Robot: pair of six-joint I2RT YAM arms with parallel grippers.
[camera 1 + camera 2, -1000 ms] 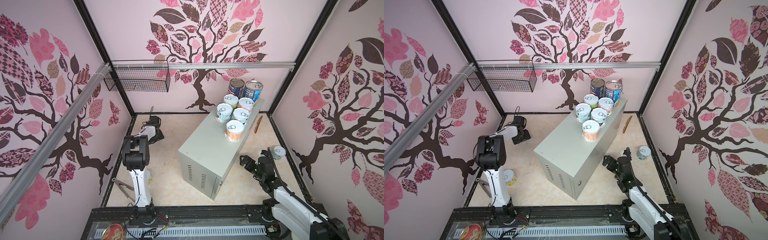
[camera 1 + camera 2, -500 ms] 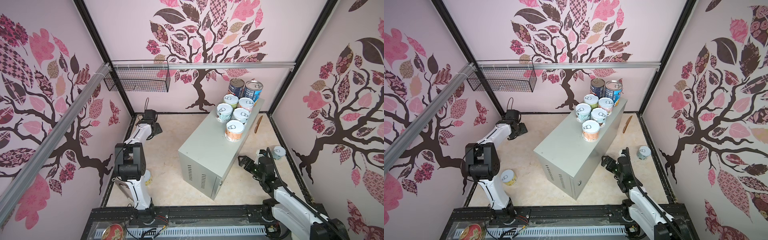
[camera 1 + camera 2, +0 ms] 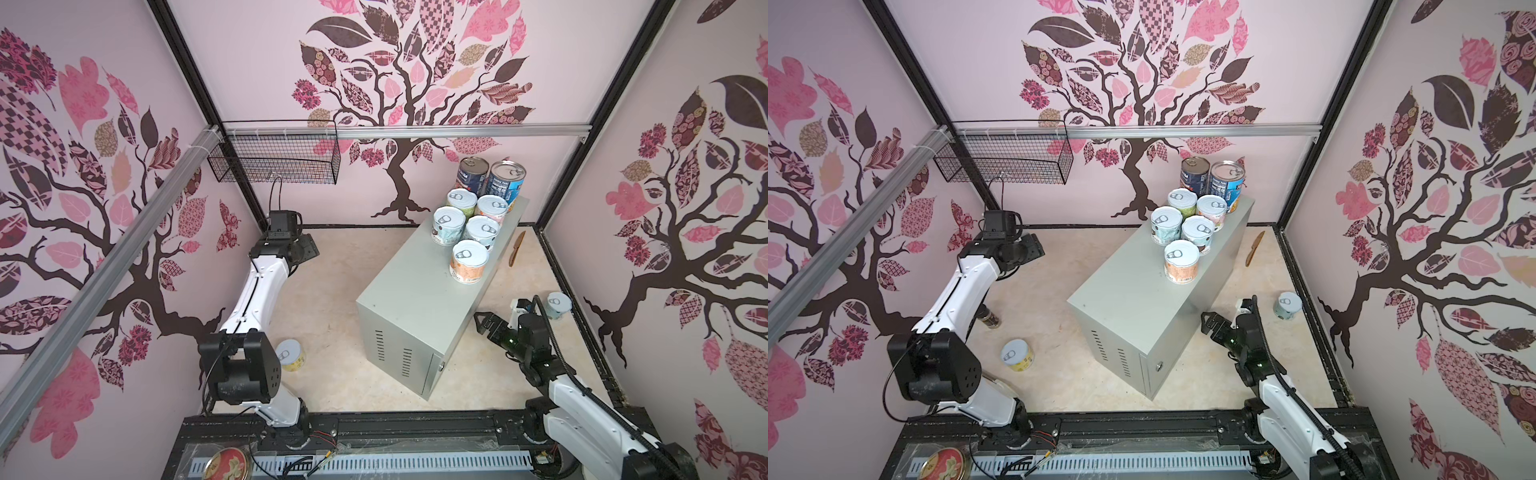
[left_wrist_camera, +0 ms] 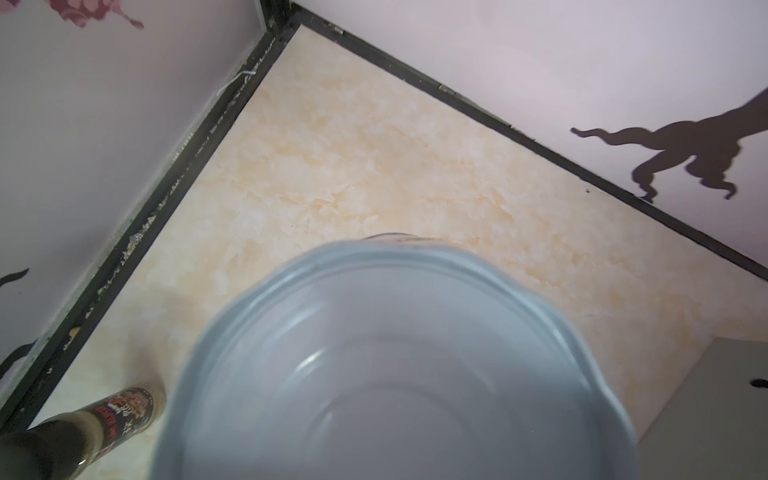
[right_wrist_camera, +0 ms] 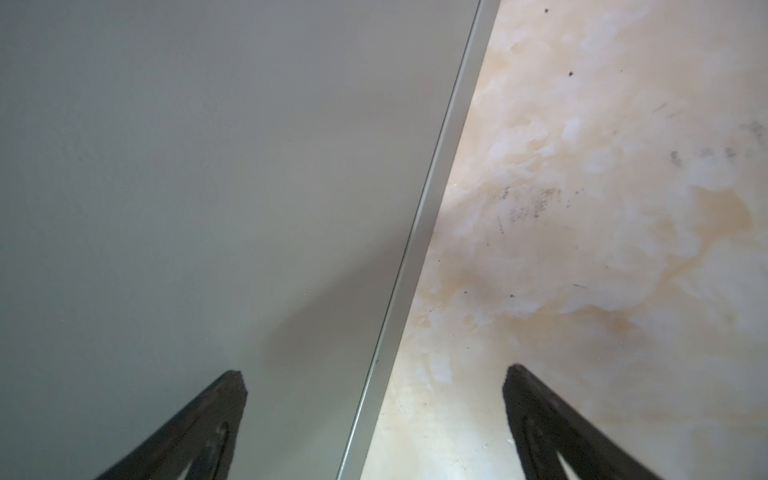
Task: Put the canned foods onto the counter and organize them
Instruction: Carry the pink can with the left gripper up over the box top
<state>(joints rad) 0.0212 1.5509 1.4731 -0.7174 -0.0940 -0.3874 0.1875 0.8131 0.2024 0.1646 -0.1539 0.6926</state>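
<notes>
- left arm has raised its claw since a second ago: its elbow has swung leftward and lower, and the yellow can on the floor now shows beside it in both top views. the right arm has barely shifted.
- left claw reaches into the far left corner. its fingers are hidden in the wrist view, but it grips the held can, about half spread. the can's blurred base fills that view, clear of the floor.
- jar stands on the floor just beside it, under the forearm.
- right claw is spread wide and empty, low by the counter. one finger is before the counter's side and the other is over bare floor.
- pale can stands on the floor behind that arm.
- counter stands mid-floor, running away from the robot, its vented end nearest.
- orange can stands alone on the counter top, nearest the robot.
- four short cans stand behind it in two pairs.
- two tall cans stand at the far end.
- knife lies on the floor right of the counter.
</notes>
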